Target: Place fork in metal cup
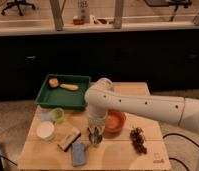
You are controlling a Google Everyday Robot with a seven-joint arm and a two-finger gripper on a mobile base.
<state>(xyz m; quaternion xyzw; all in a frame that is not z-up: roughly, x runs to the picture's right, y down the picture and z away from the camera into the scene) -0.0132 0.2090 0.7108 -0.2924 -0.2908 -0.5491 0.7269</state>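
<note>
The gripper (95,136) hangs low over a pale wooden table (115,159). Behind it runs a long dark counter (143,55), with window posts (57,14) and office chairs (18,6) beyond. Speckled grey floor (13,115) flanks it.

You see the gripper (95,131) right above the metal cup (96,140), with the orange bowl (116,121) just beside it and the green tray (63,98) farther off.
</note>
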